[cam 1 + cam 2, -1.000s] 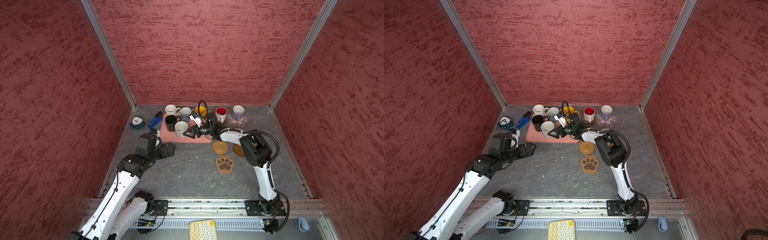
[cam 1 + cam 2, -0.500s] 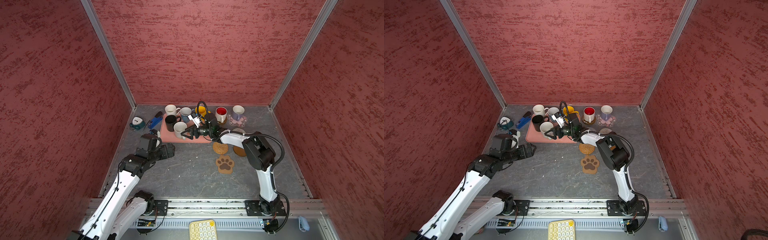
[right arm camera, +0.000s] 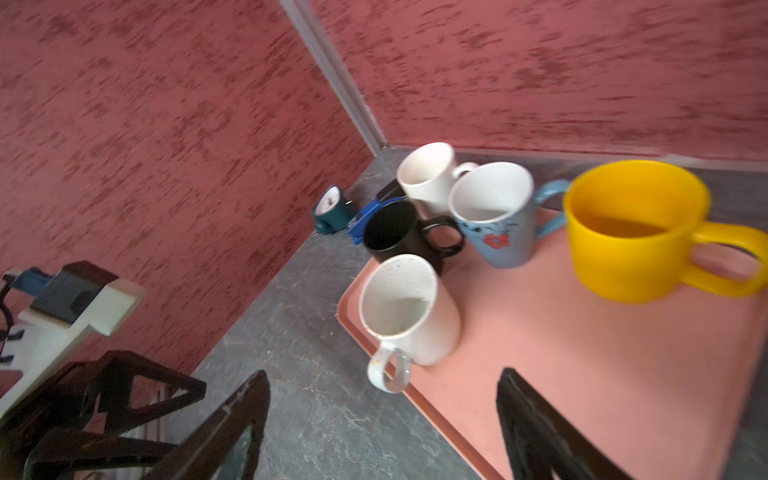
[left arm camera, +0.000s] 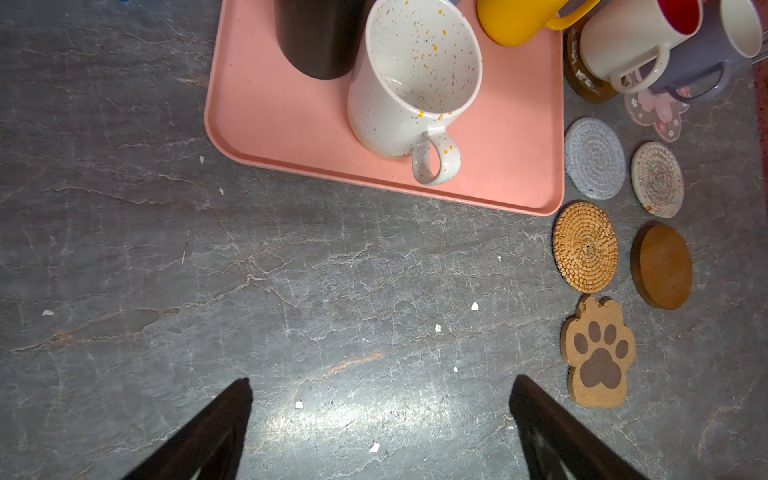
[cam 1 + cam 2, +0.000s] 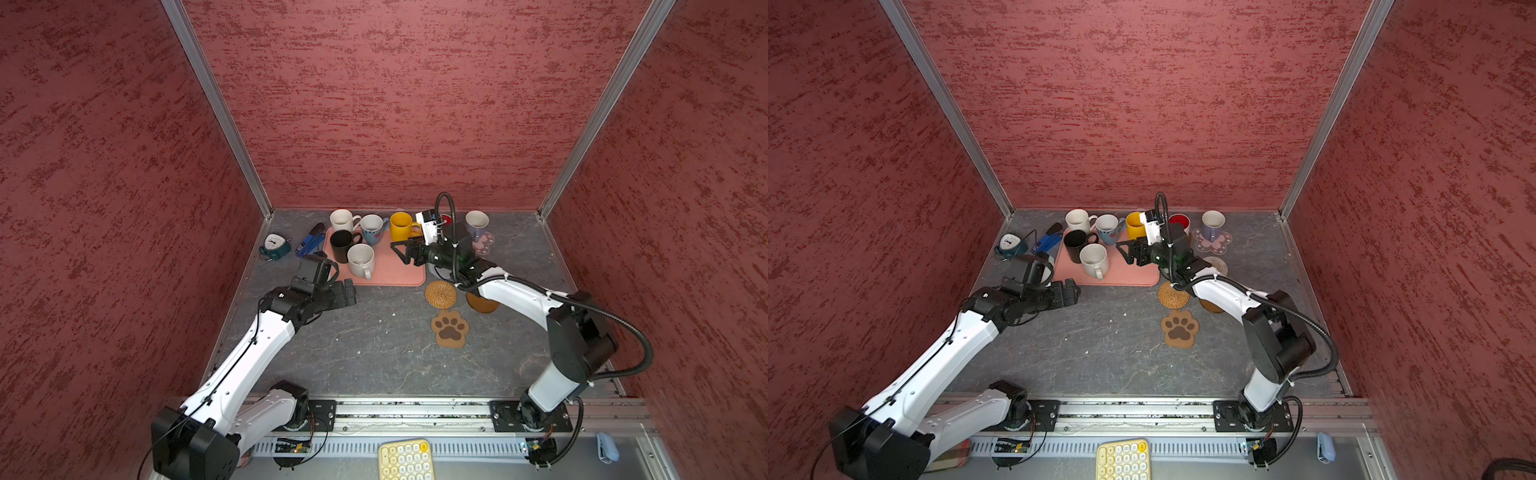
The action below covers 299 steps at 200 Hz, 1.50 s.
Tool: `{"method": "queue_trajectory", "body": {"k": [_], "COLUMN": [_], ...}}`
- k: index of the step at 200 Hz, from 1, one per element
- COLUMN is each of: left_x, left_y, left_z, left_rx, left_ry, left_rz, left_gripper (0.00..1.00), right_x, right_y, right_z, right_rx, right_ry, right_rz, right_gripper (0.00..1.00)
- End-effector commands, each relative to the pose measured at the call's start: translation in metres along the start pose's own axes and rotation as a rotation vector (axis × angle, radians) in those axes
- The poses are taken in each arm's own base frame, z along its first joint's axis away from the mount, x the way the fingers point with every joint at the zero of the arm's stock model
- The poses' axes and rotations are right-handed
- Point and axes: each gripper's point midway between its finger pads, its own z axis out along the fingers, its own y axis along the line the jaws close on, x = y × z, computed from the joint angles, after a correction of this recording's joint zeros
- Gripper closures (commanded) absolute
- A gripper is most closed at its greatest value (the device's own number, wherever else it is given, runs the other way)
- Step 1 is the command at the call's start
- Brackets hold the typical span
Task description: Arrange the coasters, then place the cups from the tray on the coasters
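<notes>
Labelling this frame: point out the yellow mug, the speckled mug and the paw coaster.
yellow mug (image 3: 636, 253): right wrist view, outer wall.
speckled mug (image 4: 409, 87): left wrist view, inside wall.
paw coaster (image 4: 600, 365): left wrist view, large middle pad.

Teal clock (image 5: 274, 246) sits in the far corner of the grey table (image 5: 374, 353), out beyond the left gripper (image 5: 348, 293), with a blue clip-like tool (image 5: 311, 243) just beside it. Well back behind that gripper, past the table's front edge, lie a pale yellow keypad (image 5: 405, 459) and a small light-blue object (image 5: 606, 446).
</notes>
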Motion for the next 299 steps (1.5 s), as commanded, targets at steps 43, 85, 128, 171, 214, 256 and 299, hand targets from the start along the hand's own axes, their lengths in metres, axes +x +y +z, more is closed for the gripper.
{"method": "queue_trajectory", "body": {"k": [43, 85, 128, 171, 214, 256, 299], "left_x": [-0.032, -0.038, -0.042, -0.048, -0.055, -0.057, -0.059], "left_y": [-0.019, -0.028, -0.031, -0.034, -0.037, -0.036, -0.036], "left_z": [0.031, 0.063, 0.090, 0.113, 0.133, 0.146, 0.156], "left_rx": [-0.033, -0.070, -0.133, -0.191, -0.226, -0.277, -0.299], "left_ry": [-0.021, 0.013, 0.034, 0.045, 0.064, 0.097, 0.101], "left_rz": [0.009, 0.011, 0.001, -0.004, 0.000, 0.013, 0.018], "left_gripper": [0.03, 0.04, 0.08, 0.13, 0.17, 0.25, 0.41], "right_x": [0.010, 0.027, 0.046, 0.056, 0.057, 0.062, 0.068], "right_y": [-0.081, -0.105, -0.133, -0.144, -0.146, -0.146, -0.150], "right_z": [-0.093, -0.129, -0.154, -0.166, -0.170, -0.164, -0.164], "right_rx": [0.397, 0.514, 0.659, 0.698, 0.691, 0.649, 0.656], "right_ry": [-0.111, -0.120, -0.144, -0.160, -0.169, -0.160, -0.148], "right_rz": [0.170, 0.234, 0.309, 0.327, 0.326, 0.353, 0.356], "right_gripper": [0.14, 0.13, 0.10, 0.08, 0.08, 0.07, 0.08]}}
